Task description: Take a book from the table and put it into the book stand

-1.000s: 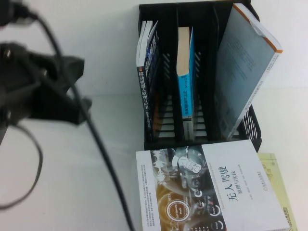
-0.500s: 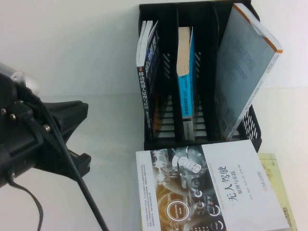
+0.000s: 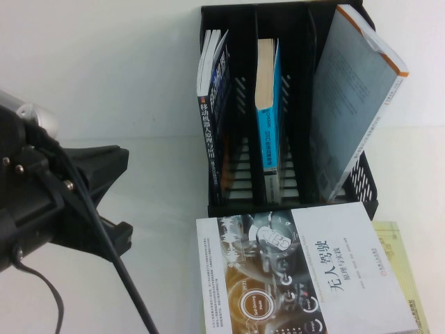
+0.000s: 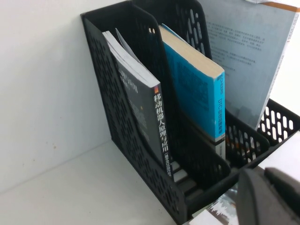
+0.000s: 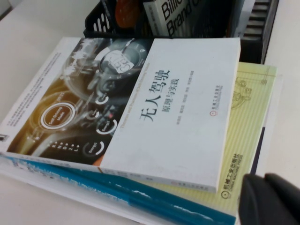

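**Book stand with three filled slots; stack of books in front; left arm at frame left**

In the high view I see the black book stand (image 3: 361, 182) at the upper centre-right of the frame, on the white table (image 3: 139, 83). Its left slot holds a dark book (image 3: 212, 111) standing upright, spine toward me. The middle slot holds a blue book (image 3: 268, 104), also upright. In the right slot a large grey book (image 3: 354, 104) leans, its top tilted toward the right edge of the frame and rising above the stand's wall.

Directly in front of the stand, at the lower centre-right, lies a stack of books. The top one is a white-covered book (image 3: 306, 278), flat and face up, its far edge just beside the stand's front wall. Beneath it a yellow-green book (image 3: 400, 264) shows along the right side. The right wrist view also shows a blue-edged book (image 5: 154, 199) lower in the stack.

The left gripper (image 3: 104, 195) sits at the left middle of the high view, above the table, well apart from the stand and the stack. I see its dark fingers closed, with nothing between them.

The right gripper (image 5: 272, 201) appears only as a dark tip in the lower right corner of its wrist view, near the stack's corner. I cannot tell its state.
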Controlling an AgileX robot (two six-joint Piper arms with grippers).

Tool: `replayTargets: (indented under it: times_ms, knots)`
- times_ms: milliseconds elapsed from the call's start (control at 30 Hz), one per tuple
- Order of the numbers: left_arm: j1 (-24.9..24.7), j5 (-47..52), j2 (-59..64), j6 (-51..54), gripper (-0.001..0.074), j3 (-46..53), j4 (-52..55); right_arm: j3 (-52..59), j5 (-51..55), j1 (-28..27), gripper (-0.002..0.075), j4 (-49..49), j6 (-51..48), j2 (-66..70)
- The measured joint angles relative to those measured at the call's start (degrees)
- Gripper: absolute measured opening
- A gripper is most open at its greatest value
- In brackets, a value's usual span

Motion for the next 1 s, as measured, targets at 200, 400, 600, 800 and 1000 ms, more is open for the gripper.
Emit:
replayTargets:
  times_ms: [200, 400, 600, 800, 1000]
  knots:
    - [0.0, -1.26, -0.04, 0.0, 0.0001, 0.92, 0.03, 0.0, 0.13, 0.0, -0.0001, 0.13, -0.07, 0.0]
    - [0.0, -2.09, -4.92, 0.0, 0.0001, 10.22, -4.67, 0.0, 0.23, 0.0, -0.0001, 0.25, -0.07, 0.0]
    - [5.47, -1.95, -16.13, 0.0, 0.0001, 20.4, -8.78, 0.0, 0.27, 0.0, -0.0001, 0.25, -0.07, 0.0]
    - [15.51, -3.22, -26.28, 0.0, 0.0, 27.6, -9.68, 0.0, 0.36, 0.0, -0.0001, 0.25, -0.07, 0.0]
    - [25.36, -3.0, -35.71, 0.25, 0.0, 30.95, -11.41, 0.0, 0.36, 0.0, -0.0001, 0.25, -0.07, 0.0]
